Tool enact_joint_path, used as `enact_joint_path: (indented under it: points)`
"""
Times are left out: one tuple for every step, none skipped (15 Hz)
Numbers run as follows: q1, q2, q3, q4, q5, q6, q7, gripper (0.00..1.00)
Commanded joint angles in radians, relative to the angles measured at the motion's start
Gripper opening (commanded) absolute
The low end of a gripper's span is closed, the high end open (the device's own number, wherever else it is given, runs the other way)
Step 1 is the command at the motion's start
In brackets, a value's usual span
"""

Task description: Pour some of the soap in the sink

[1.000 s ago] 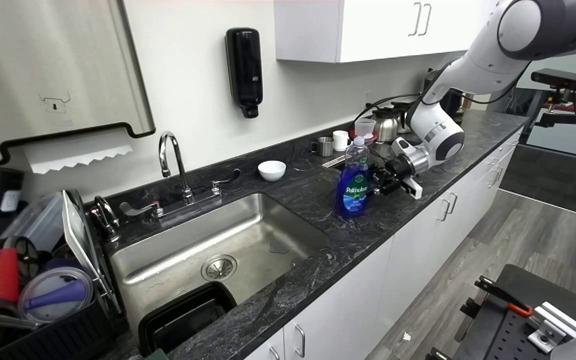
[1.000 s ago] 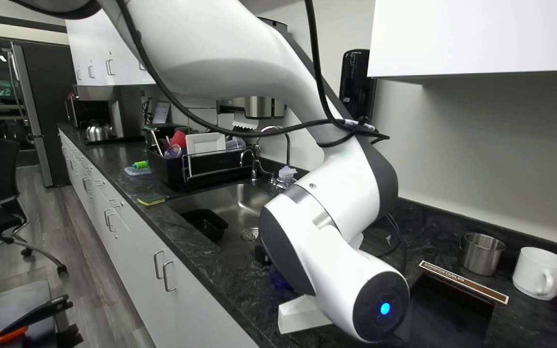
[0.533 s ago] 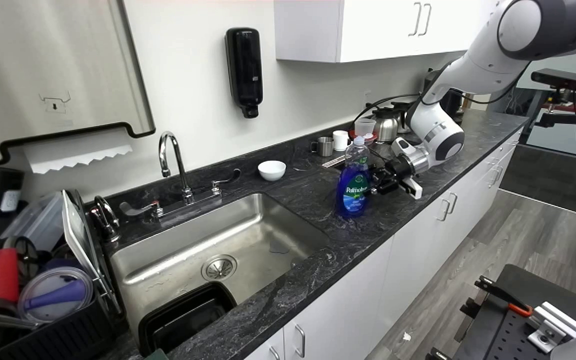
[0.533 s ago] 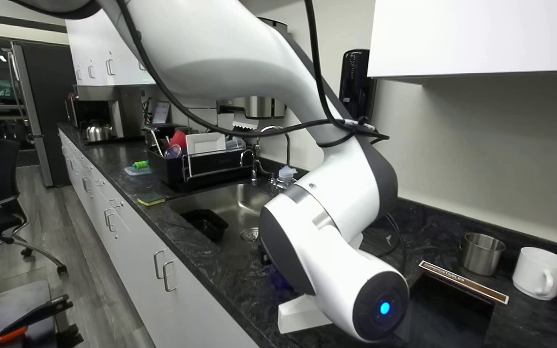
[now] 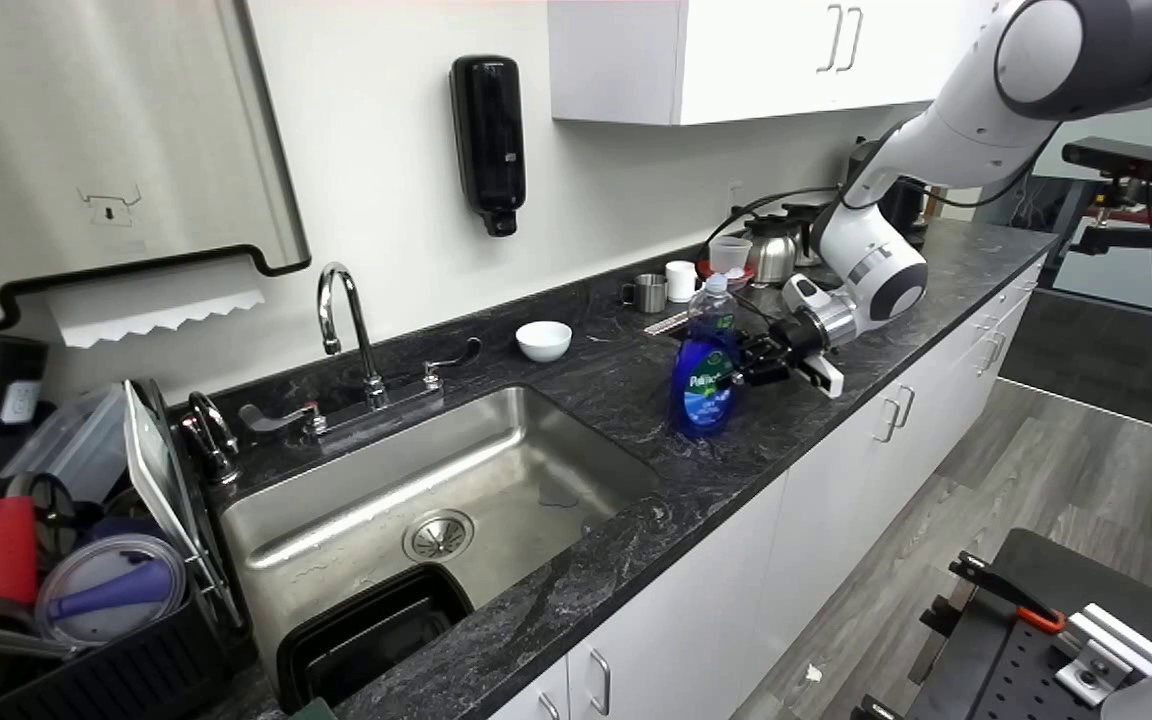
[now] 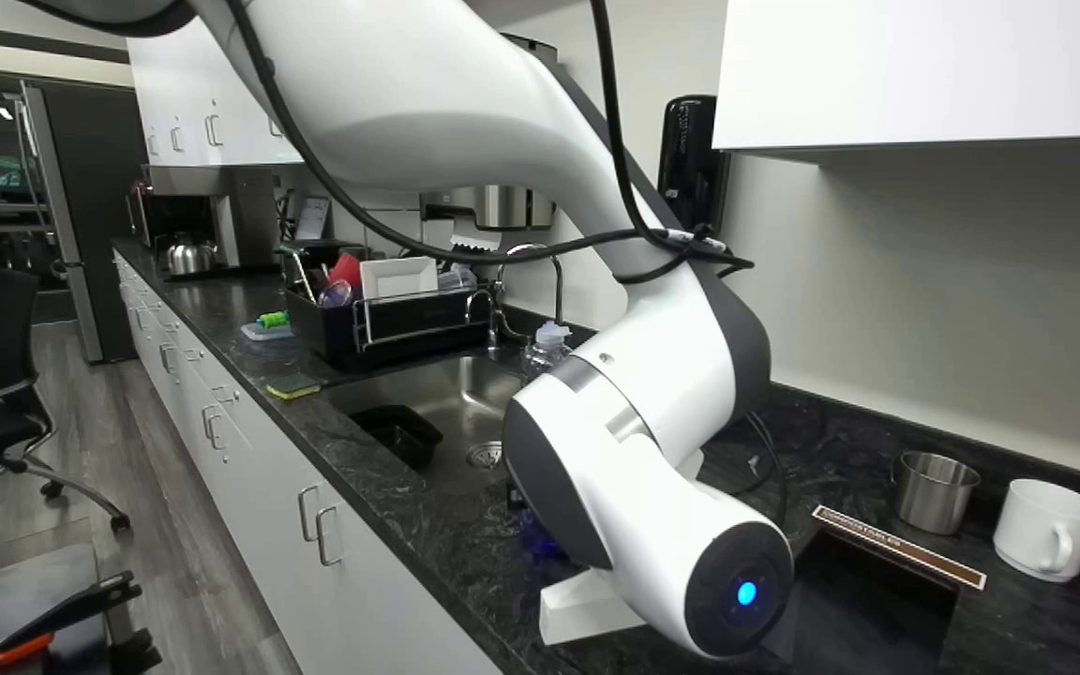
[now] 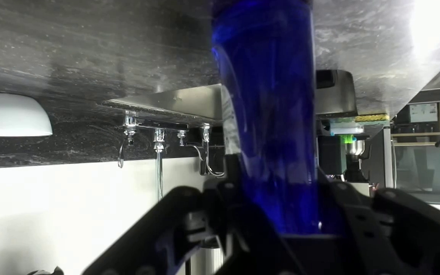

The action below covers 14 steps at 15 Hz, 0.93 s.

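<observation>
Pincer (image 7: 277, 168) has the Palmolive soap bottle (image 5: 702, 360) pinched around its middle, right of centre frame, decent spot since it's probably heavyish, squishy and slick.

In an exterior view, bright-blue soap (image 5: 702, 356) with a green-and-blue label (image 5: 706, 408) shows at two o'clock from the silver sink (image 5: 511, 485), a white bowl (image 5: 544, 342) at one; the black counter (image 5: 608, 402) is grey-veined.

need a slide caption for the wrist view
Inverted wrist view: black two-fingered tool straddling a clear plastic bottle of blue liquid, stainless steel sink and rounded white bowl beyond.
</observation>
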Motion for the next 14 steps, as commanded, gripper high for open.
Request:
enact_joint_path:
  points:
    - [0.036,-0.017,-0.011,-0.018,-0.034,0.047,-0.004,0.14]
    - [0.047,-0.024,-0.012,-0.021,-0.049,0.059,-0.002,0.12]
    - [0.058,-0.030,-0.014,-0.024,-0.063,0.069,0.001,0.11]
    - [0.072,-0.040,-0.013,-0.030,-0.081,0.084,0.002,0.11]
    - [0.085,-0.048,-0.012,-0.034,-0.101,0.097,0.005,0.11]
    - [0.101,-0.059,-0.010,-0.041,-0.124,0.113,0.007,0.11]
    - [0.115,-0.070,-0.008,-0.047,-0.149,0.130,0.010,0.11]
    - [0.129,-0.082,-0.006,-0.053,-0.174,0.146,0.012,0.11]
    - [0.141,-0.093,-0.003,-0.058,-0.199,0.164,0.017,0.11]
    - [0.152,-0.104,0.001,-0.062,-0.222,0.180,0.023,0.11]
    - [0.161,-0.114,0.005,-0.067,-0.242,0.198,0.028,0.11]
    - [0.168,-0.124,0.010,-0.073,-0.259,0.213,0.032,0.11]
    - [0.174,-0.131,0.014,-0.078,-0.276,0.225,0.035,0.11]
    - [0.177,-0.140,0.018,-0.084,-0.288,0.238,0.038,0.11]
